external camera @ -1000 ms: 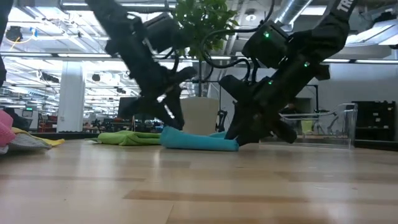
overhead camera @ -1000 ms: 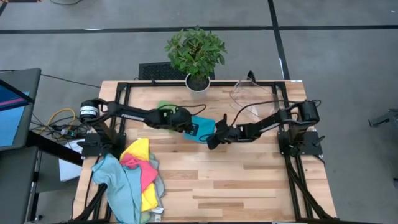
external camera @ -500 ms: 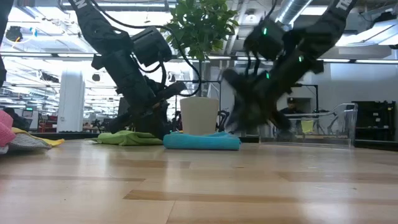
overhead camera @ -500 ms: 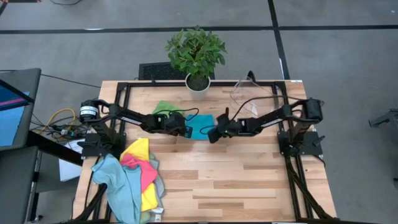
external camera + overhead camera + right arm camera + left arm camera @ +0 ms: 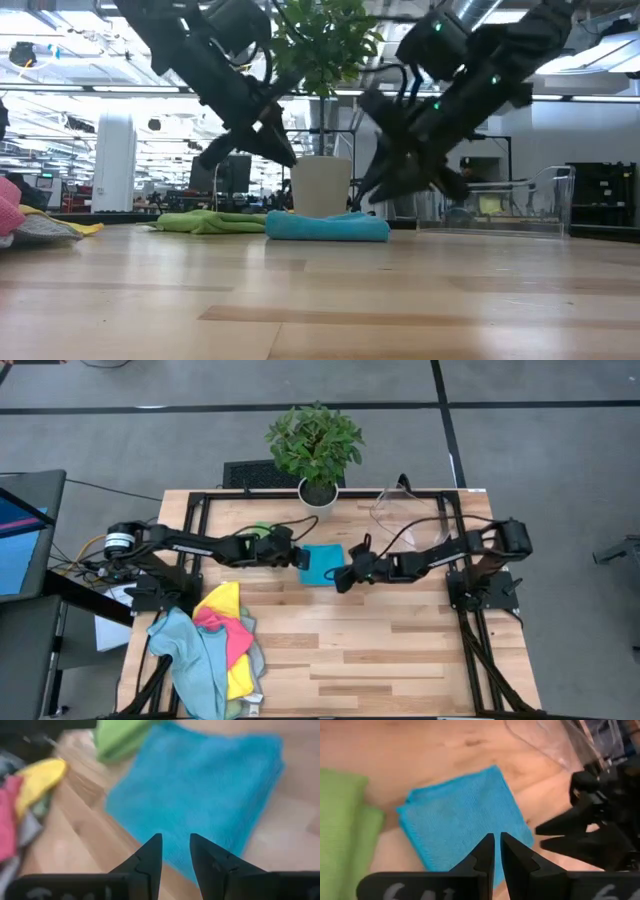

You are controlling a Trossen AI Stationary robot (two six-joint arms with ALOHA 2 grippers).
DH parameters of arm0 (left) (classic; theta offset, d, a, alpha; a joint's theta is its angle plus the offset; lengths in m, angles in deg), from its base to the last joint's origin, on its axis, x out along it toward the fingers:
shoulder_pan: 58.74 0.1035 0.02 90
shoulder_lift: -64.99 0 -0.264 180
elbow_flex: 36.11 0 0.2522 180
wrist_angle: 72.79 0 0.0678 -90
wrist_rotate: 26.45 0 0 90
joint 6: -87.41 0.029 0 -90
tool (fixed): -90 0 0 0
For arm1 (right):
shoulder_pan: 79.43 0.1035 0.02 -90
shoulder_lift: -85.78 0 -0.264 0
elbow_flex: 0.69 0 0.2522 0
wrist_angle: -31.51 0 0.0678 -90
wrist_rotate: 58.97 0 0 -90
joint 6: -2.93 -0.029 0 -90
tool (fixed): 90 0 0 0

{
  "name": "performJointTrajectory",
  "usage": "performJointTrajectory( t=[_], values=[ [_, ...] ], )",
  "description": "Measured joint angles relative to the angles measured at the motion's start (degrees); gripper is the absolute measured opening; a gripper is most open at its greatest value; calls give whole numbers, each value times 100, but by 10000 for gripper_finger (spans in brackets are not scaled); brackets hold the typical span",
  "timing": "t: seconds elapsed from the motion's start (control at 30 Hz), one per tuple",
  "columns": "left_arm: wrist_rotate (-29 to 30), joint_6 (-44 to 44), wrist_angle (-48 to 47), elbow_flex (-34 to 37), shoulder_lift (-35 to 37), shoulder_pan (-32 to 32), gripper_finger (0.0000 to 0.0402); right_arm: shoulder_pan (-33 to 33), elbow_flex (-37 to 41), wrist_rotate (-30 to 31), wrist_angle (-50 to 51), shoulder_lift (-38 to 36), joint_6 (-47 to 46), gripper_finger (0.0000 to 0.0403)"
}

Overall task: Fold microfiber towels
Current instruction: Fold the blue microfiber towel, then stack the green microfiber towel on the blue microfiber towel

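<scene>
Folded blue towel (image 5: 320,564) lying flat between both grippers, neither one holding it.

The left gripper (image 5: 497,851) hangs just above the towel with its fingers pressed nearly together, empty; the right gripper (image 5: 175,851) hovers over its other edge, fingers a little apart, empty too. A folded green towel (image 5: 208,221) lies just beyond the left gripper.

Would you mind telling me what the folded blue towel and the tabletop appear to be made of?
The blue towel: soft, matte, finely napped cloth, likely microfiber; its folded edges look plump. The tabletop: light wood in joined strips with visible grain and a slight sheen, probably sealed butcher block.
</scene>
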Motion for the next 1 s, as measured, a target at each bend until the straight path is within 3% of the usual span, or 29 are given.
performJointTrajectory(
  t=[0.27, 0.47, 0.67, 0.83, 1.0],
  values=[
    [-290, -11, 311, 5, -1147, -181, 1, -132, 0, -93, -144, 663, -462, 127],
    [-727, -108, 397, -4, -1430, 57, 16, -227, 1, -261, -118, 361, -338, 127],
    [-1909, 490, 431, 0, -786, 503, 97, -297, -5, -178, -97, -400, 11, 127],
    [-2892, 828, -230, 0, 215, 1074, 188, -288, -2, -150, 266, -919, 159, 144],
    [-3093, 1034, -994, 0, 1255, 1610, 252, -181, -2, -168, 217, -1186, 297, 183]
  ],
)
